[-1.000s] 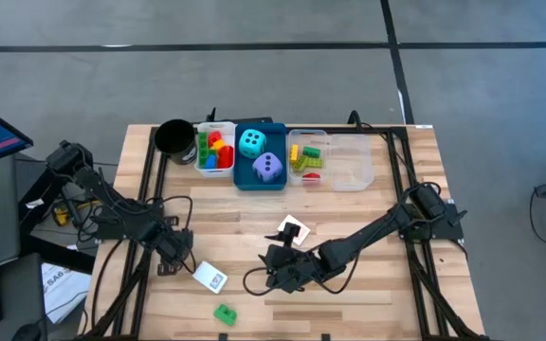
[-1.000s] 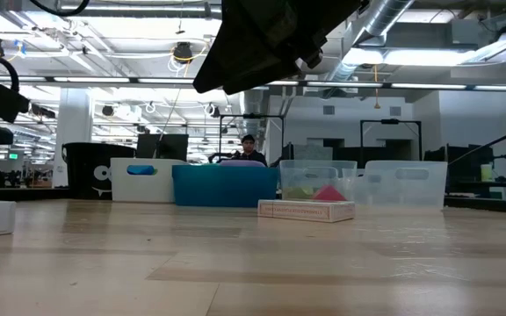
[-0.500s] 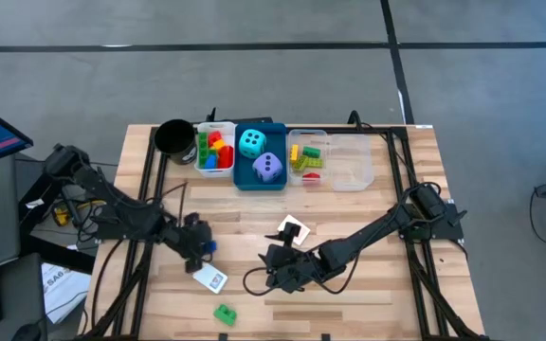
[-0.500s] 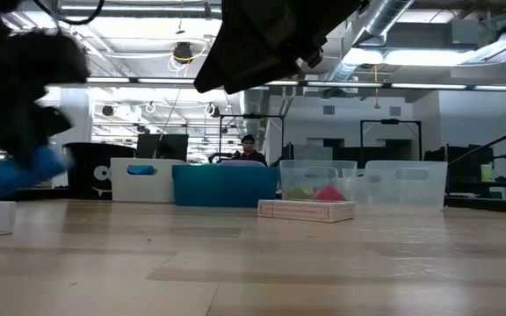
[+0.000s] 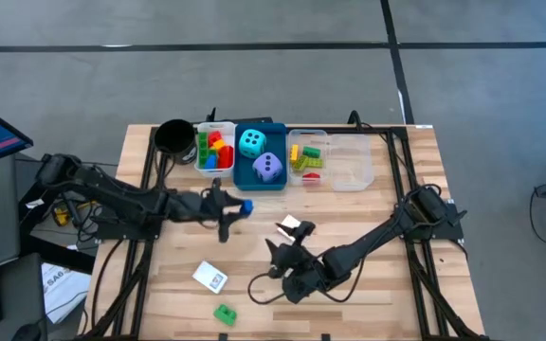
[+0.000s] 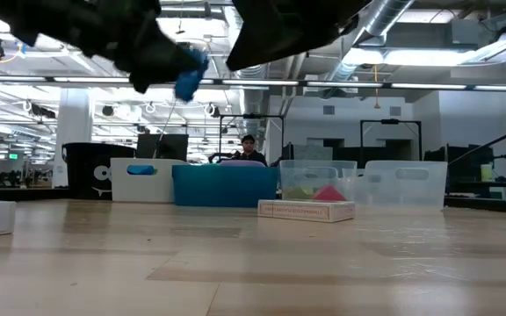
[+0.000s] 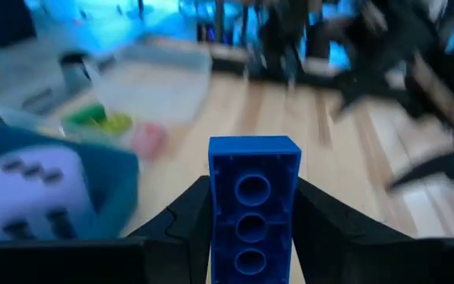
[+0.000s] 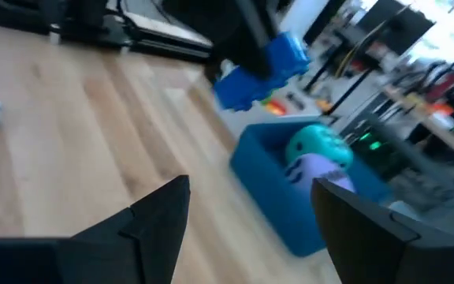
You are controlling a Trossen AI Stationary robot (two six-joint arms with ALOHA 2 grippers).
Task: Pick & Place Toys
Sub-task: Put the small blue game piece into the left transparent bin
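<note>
My left gripper [image 5: 238,207] hangs above the table just before the blue tray [image 5: 278,182], shut on a blue brick [image 5: 246,205]; the low view shows the brick [image 6: 189,77] well above the tabletop. My right gripper [image 5: 276,253] stands open over the table's middle, nothing between its fingers [image 8: 160,213]. A white card [image 5: 292,225] lies flat just beyond it. Another white card [image 5: 209,277] and a green brick [image 5: 224,313] lie near the front edge. A cyan die [image 5: 251,143] and a purple die [image 5: 268,169] sit in the blue tray. My left gripper pinches the blue brick's two long sides [image 7: 215,207] between its two fingers, which lie across the brick. The fingers point nearly level, toward the table's right. The brick juts out past the fingertips, hollow underside facing the wrist camera, lifted clear of the table.
A white tray [image 5: 200,159] with coloured bricks, the blue tray, a clear tray [image 5: 322,134] with bricks and another clear tray [image 5: 354,166] line the far edge. A black cup [image 5: 173,137] stands left of them. Bare wood lies between the trays and the arms.
My left gripper has risen from the table near the left front and swung toward the trays, tipping from pointing down to nearly level. The blue brick has gone with it, lifted clear. My right gripper has turned its wrist and kept its place.
</note>
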